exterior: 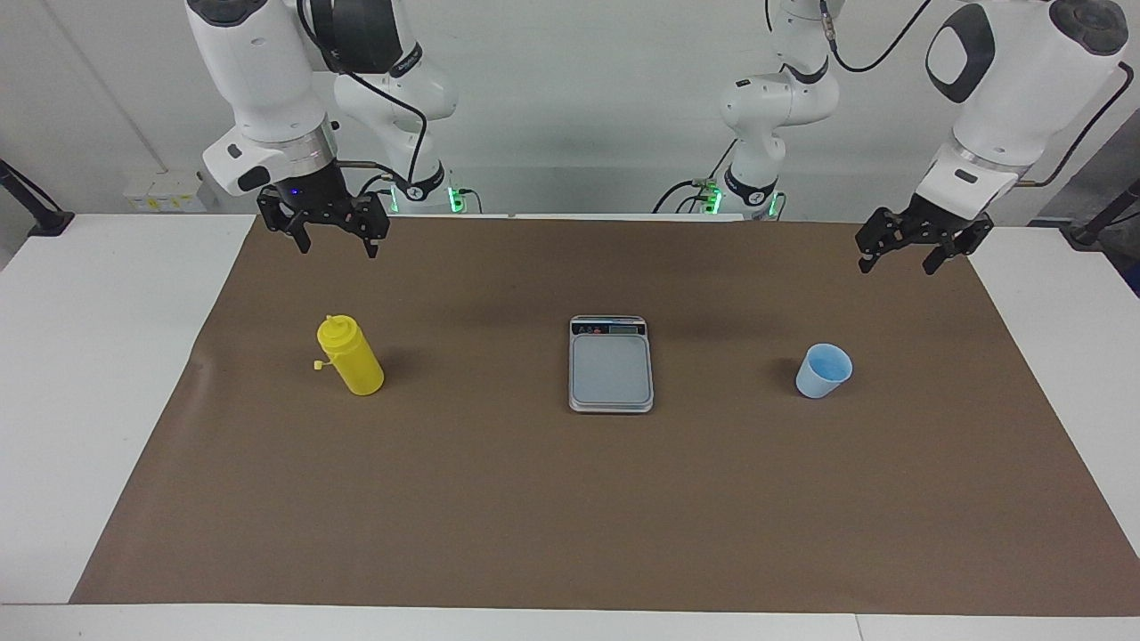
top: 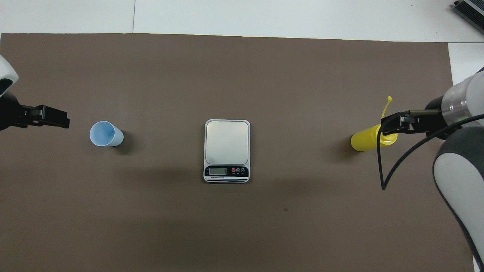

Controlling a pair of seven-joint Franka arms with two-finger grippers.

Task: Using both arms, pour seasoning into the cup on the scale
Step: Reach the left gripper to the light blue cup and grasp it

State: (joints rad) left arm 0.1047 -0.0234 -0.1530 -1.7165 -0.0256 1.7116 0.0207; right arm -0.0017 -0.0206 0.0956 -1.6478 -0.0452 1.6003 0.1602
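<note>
The yellow seasoning bottle (exterior: 350, 356) stands upright on the brown mat toward the right arm's end, its small cap hanging on its tether; it also shows in the overhead view (top: 363, 140). The pale blue cup (exterior: 824, 370) (top: 106, 133) stands upright and empty toward the left arm's end. The silver-grey scale (exterior: 611, 365) (top: 227, 145) lies between them with nothing on it, its display strip on the edge nearer the robots. My right gripper (exterior: 338, 242) (top: 391, 124) hangs open, up in the air by the bottle's top. My left gripper (exterior: 899, 260) (top: 64, 121) hangs open over the mat beside the cup.
The brown mat (exterior: 570, 516) covers most of the white table (exterior: 89, 356). A black cable (top: 382, 170) loops down from the right arm near the bottle.
</note>
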